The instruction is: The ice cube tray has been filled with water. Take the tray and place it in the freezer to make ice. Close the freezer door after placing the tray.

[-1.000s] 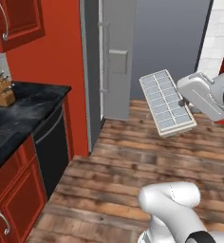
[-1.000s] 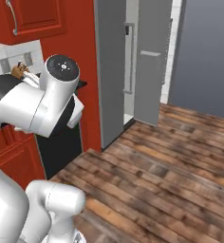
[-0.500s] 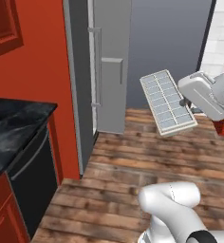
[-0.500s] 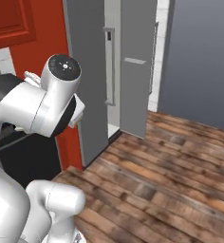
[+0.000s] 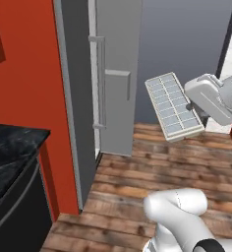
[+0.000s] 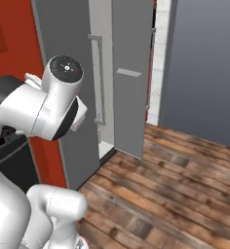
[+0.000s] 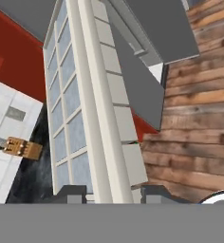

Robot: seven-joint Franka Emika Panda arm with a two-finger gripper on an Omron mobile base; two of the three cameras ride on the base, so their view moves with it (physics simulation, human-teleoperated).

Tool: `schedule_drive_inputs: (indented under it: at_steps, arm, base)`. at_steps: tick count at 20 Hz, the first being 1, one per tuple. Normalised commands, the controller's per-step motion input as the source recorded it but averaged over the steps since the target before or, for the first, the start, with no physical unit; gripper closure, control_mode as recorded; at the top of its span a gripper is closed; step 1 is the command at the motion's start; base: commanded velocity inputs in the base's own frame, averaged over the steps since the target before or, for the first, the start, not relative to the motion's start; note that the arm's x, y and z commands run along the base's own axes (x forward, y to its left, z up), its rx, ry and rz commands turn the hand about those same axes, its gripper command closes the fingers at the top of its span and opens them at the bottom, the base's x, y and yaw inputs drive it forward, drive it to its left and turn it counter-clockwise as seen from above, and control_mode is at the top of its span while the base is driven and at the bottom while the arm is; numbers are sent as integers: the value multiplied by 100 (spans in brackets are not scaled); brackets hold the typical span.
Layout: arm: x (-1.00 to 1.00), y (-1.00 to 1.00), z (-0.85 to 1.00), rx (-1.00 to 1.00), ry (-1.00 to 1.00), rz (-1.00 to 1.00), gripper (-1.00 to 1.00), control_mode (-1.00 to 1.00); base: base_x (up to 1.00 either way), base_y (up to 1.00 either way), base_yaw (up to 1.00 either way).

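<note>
The ice cube tray (image 5: 173, 105) hangs tilted in the air at the right, its cells facing the camera. My gripper (image 5: 190, 106) is shut on its right long edge. In the hand view the tray (image 7: 102, 104) runs up from my gripper (image 7: 112, 193), and the water (image 7: 66, 118) shows as pale bluish cells on its left side. The freezer (image 5: 76, 98) stands left of the tray, and a strip of white interior shows. The freezer door (image 5: 117, 108) is open, with its vertical bar handle (image 5: 101, 83) beside the gap. From the right base view, the door (image 6: 131, 107) stands beyond my arm.
A red cabinet side (image 5: 24, 98) borders the freezer on the left, above a black counter (image 5: 10, 147). A wide grey panel (image 5: 187, 44) rises behind the tray. Wooden floor (image 5: 137, 187) stretches in front of the freezer. A knife block (image 7: 21, 147) shows in the hand view.
Both base views have swung, so the refrigerator now looks nearer and more central, and the counter has slid to the left edge. The tray keeps its place in the gripper.
</note>
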Motion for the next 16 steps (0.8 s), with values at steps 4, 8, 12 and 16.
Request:
schedule_drive_inputs:
  at_steps: [4,8,12,16]
  arm:
    - [0,0,0,0,0,0,100,100]
    - [0,0,0,0,0,0,100,100]
    - [0,0,0,0,0,0,100,100]
    - [0,0,0,0,0,0,100,100]
  base:
    - [100,0,8]
    - [100,0,13]
    - [100,0,20]
    - [85,0,21]
